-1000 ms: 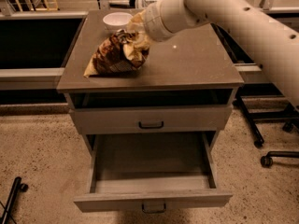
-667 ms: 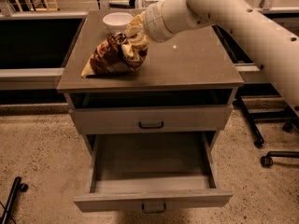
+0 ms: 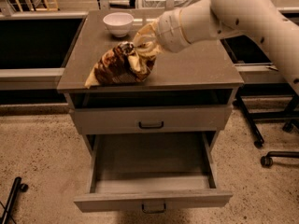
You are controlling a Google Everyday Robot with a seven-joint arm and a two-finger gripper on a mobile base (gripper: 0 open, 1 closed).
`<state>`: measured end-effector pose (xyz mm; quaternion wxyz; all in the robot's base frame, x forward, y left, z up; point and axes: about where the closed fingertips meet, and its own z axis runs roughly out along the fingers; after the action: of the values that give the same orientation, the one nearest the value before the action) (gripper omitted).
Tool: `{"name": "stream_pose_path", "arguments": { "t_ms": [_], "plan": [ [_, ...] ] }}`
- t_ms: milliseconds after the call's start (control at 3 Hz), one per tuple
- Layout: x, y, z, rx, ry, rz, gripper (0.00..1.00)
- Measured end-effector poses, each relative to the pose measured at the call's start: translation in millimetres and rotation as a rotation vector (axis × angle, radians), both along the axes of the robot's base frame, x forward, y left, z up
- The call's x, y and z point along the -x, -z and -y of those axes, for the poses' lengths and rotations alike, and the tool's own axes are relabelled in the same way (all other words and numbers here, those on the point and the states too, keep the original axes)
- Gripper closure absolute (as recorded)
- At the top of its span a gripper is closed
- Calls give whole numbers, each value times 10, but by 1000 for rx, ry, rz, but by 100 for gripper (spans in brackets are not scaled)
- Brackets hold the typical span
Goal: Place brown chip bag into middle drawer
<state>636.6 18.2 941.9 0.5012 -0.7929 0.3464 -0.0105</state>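
Observation:
The brown chip bag lies crumpled on the left half of the gray cabinet top, its cream end pointing to the front left corner. My gripper reaches in from the right on a white arm and sits at the bag's right upper end, fingers closed on the foil. The middle drawer is pulled out below, wide and shallow, with nothing in it; its flat front with a small dark handle faces me. A like gray drawer one level higher is closed.
A small white bowl stands at the back left of the cabinet top, just behind the bag. Dark office chair legs with casters stand on the floor at the right. A black counter runs along the left.
The gripper and the bag's right end have shifted slightly toward the front; the bag stays on the cabinet top. The drawer has not moved.

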Motion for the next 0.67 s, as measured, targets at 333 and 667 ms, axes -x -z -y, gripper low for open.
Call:
{"name": "stream_pose_path", "arguments": {
  "t_ms": [333, 667],
  "plan": [
    [437, 126, 289, 74, -57, -30, 100],
    [891, 54, 506, 88, -112, -19, 100]
  ]
}}
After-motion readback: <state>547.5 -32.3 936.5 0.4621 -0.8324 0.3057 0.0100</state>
